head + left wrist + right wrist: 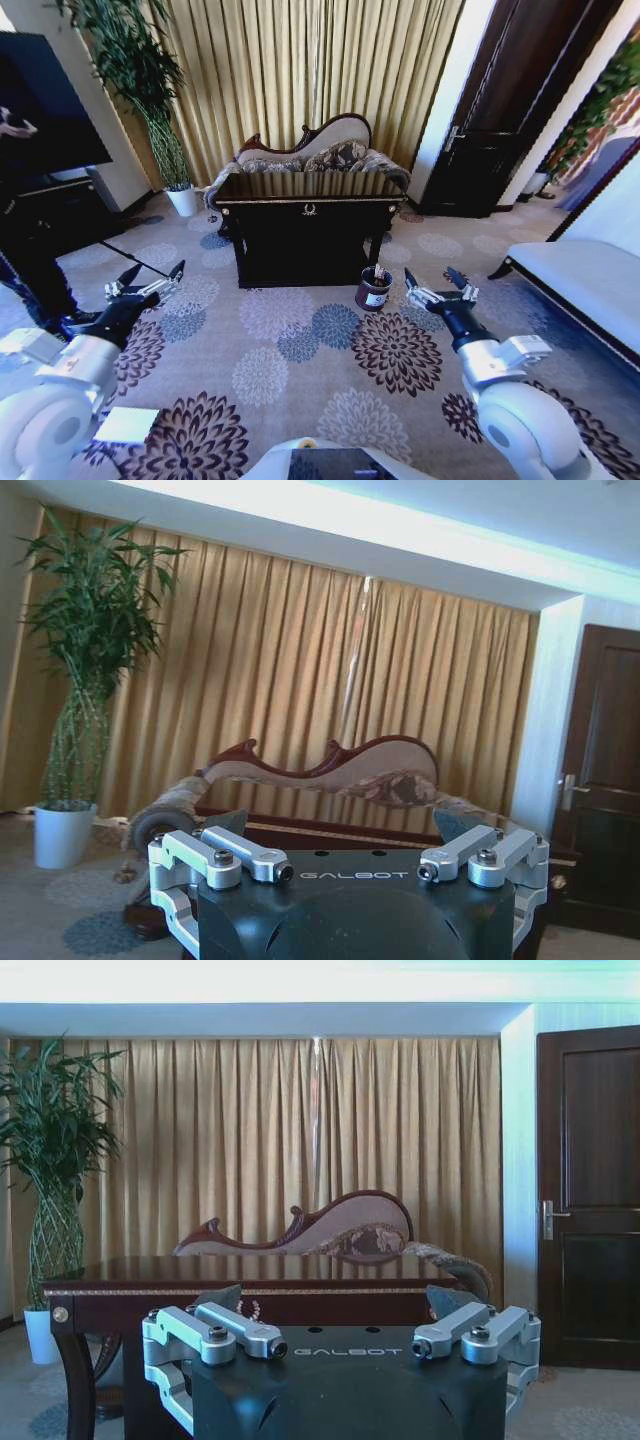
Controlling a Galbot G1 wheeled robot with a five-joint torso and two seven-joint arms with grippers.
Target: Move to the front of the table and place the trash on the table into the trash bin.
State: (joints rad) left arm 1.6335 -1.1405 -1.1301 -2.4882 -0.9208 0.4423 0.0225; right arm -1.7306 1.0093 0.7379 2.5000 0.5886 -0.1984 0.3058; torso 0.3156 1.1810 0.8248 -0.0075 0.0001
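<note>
Soft, warm daylight glows through the closed curtains point(300, 70) behind the sofa, and the room is evenly bright. The glossy top of the table point(310, 186) mirrors that glow as a pale sheen toward its far edge. A bright strip of cool ceiling light point(400, 530) glares overhead. Seen from the head, walls and door bend at the edges. Shadows on the carpet stay faint.

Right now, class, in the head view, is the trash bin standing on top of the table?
No, the trash bin stands on the carpet beside the front right corner of the table, not on its top.
</note>
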